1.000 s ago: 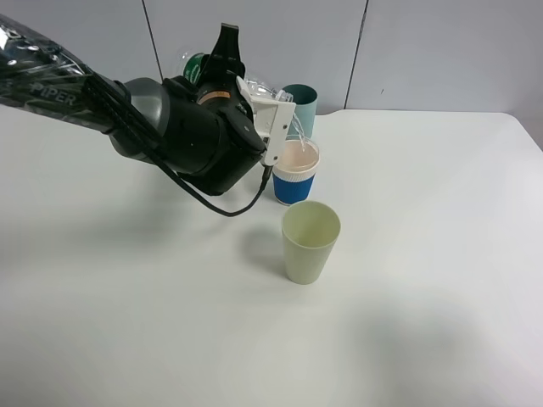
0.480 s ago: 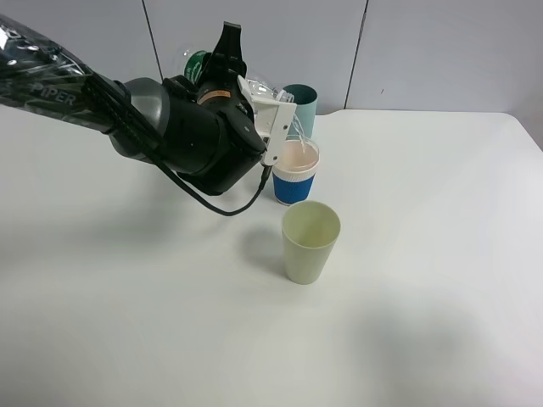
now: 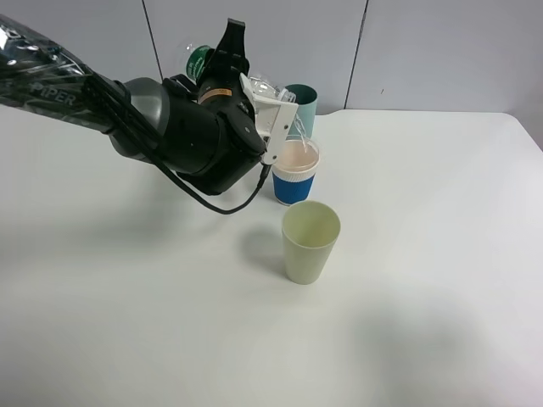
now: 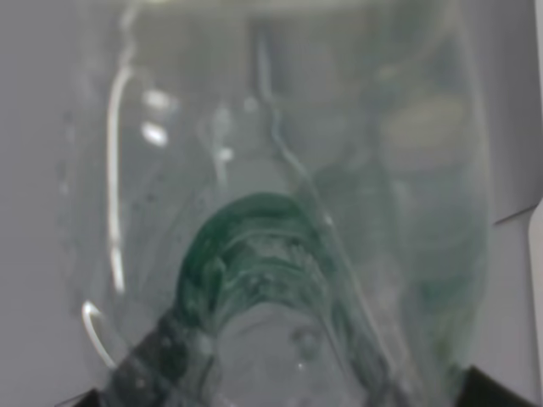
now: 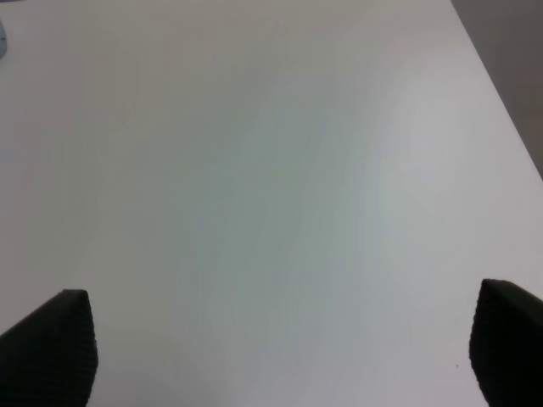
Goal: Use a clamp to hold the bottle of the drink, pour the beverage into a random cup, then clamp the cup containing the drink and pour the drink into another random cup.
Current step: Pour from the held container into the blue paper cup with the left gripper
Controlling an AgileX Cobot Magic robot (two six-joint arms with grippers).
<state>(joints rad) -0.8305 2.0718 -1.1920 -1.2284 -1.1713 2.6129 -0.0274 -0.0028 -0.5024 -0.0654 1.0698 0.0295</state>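
My left gripper [image 3: 226, 61] is shut on the clear bottle [image 3: 197, 60] with the green label and holds it tipped over, neck down to the right. In the left wrist view the bottle [image 4: 280, 220] fills the picture. A thin stream of beverage [image 3: 299, 132] falls from the neck into the blue-banded cup [image 3: 295, 175], whose pinkish inside holds liquid. The pale yellow-green cup [image 3: 310, 242] stands upright just in front of it. Only the right wrist view shows my right gripper [image 5: 276, 348], which is open over bare table with nothing between its fingers.
A darker teal cup [image 3: 302, 103] stands right behind the blue-banded cup, close to the bottle's neck. The thick black left arm [image 3: 182, 136] reaches in from the left above the white table [image 3: 424, 280]. Grey wall panels close off the back.
The bottle's base has lifted slightly, so it is tipped a little more steeply. The cups have not moved.
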